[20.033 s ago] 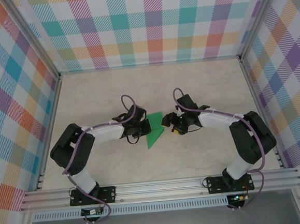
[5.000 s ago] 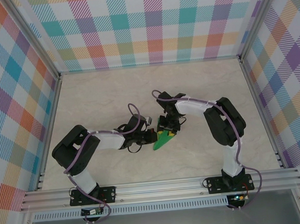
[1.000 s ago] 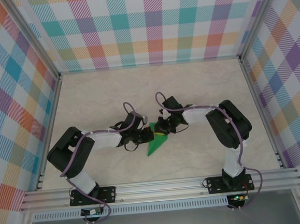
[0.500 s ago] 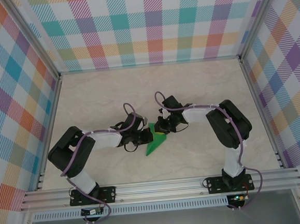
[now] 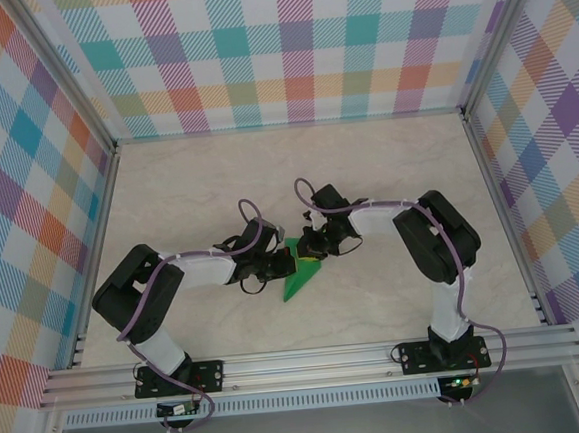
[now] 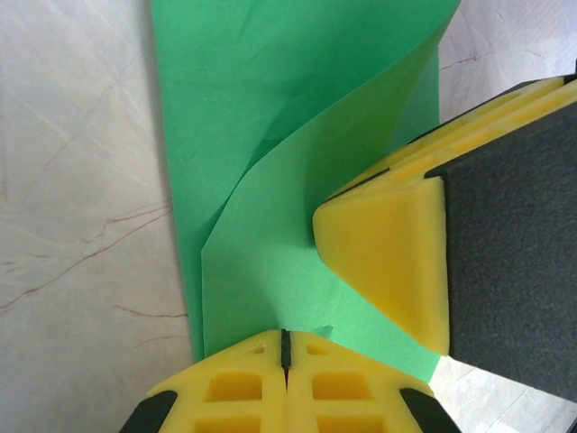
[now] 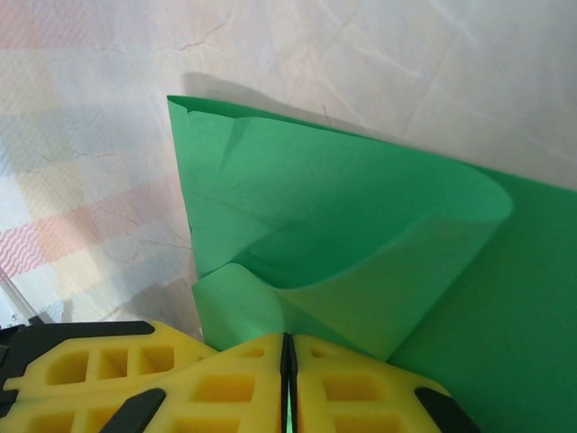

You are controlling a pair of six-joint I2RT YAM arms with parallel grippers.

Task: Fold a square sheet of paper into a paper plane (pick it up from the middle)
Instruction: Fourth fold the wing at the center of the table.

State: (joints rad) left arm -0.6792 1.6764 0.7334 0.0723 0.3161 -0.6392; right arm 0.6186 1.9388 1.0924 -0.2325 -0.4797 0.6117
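A pale marbled table (image 5: 386, 169) sits inside plaid walls (image 5: 286, 46). Two arms bend inward from the near edge and meet just left of the table's middle. The left arm (image 5: 198, 267) lies low; the right arm (image 5: 410, 217) has swung its elbow slightly inward since a second ago.

Between them lies the square sheet of paper (image 5: 299, 279), bright green, now a narrow creased wedge pointing toward the near edge. Twenty seconds ago it was a wider triangle, and the grippers stood farther apart.

The left gripper (image 6: 285, 343) has its yellow pads pressed together on the edge of a raised flap. The right gripper (image 7: 288, 347) is still slightly open at a curled fold, green showing in the seam between its pads.
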